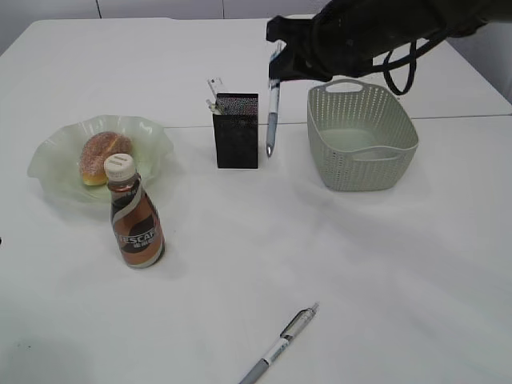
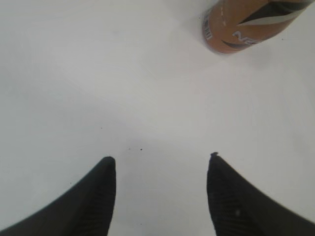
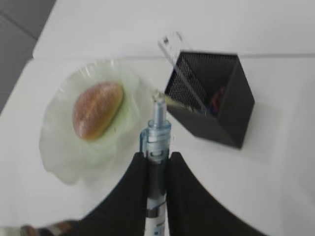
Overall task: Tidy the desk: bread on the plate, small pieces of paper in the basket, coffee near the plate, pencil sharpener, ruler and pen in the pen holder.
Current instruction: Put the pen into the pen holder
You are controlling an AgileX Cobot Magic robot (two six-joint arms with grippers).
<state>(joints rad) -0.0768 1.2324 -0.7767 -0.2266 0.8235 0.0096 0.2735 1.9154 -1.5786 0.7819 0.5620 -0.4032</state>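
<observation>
Pen (image 1: 273,120): clamped tip-down in the closed right jaws (image 3: 156,169), upper centre of the exterior view, just right of the pen holder (image 1: 237,130), basket (image 1: 362,138) beyond. Left jaws (image 2: 160,196): parted, empty, over bare bench (image 2: 98,73); coffee (image 2: 248,22) cut off upper right. Bread (image 1: 104,156) on plate (image 1: 52,156), left; second pen (image 1: 280,346) bottom centre; ruler (image 3: 183,71) in holder, other contents indistinct.

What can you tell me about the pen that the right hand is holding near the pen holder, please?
The pen is slim, with a clear pale-blue barrel, a silvery metal tip and a dark grip section. It hangs nearly upright, tip down, off the desk. The right hand is shut on its upper part. It sits just right of the black mesh pen holder, between that and the basket, not yet inside. It touches nothing else that I can see.
</observation>
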